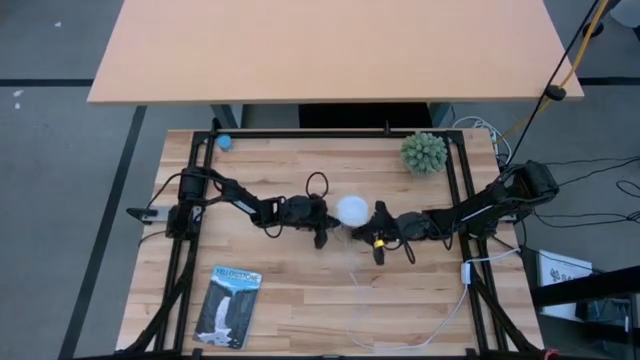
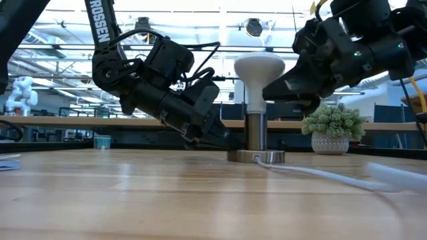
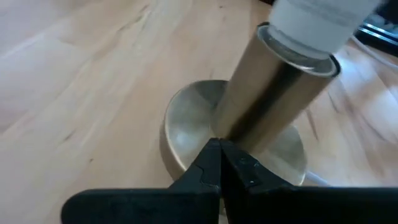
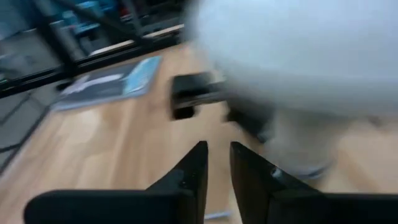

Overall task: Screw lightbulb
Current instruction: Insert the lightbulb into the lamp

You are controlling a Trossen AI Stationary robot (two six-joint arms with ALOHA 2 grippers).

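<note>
The white frosted lightbulb (image 2: 259, 70) stands upright with its neck in the metal tube (image 2: 257, 132) of the socket, whose round base (image 2: 257, 157) rests on the table's middle; the bulb also shows in the high view (image 1: 352, 210). My left gripper (image 3: 219, 149) is shut, low at the socket's left side (image 1: 318, 228). My right gripper (image 4: 217, 155) is just right of the bulb (image 1: 380, 238), at the height of its neck (image 2: 293, 90). Its fingers stand a narrow gap apart with nothing between them. The blurred bulb (image 4: 298, 68) lies beside them; whether they touch it, I cannot tell. My left gripper sets its shut fingertips (image 3: 214, 155) on the socket's round base (image 3: 186, 124), right at the foot of the metal tube (image 3: 267, 93). The fingers come slanting down from the table's left. The base lies flat on the table and the tube stands upright.
The socket's white cord (image 2: 320, 172) runs from the base toward the near right (image 1: 400, 320). A spiky green plant in a pot (image 1: 424, 152) stands at the far right. A booklet (image 1: 228, 305) lies near left, and a small blue object (image 1: 224, 142) at the far left.
</note>
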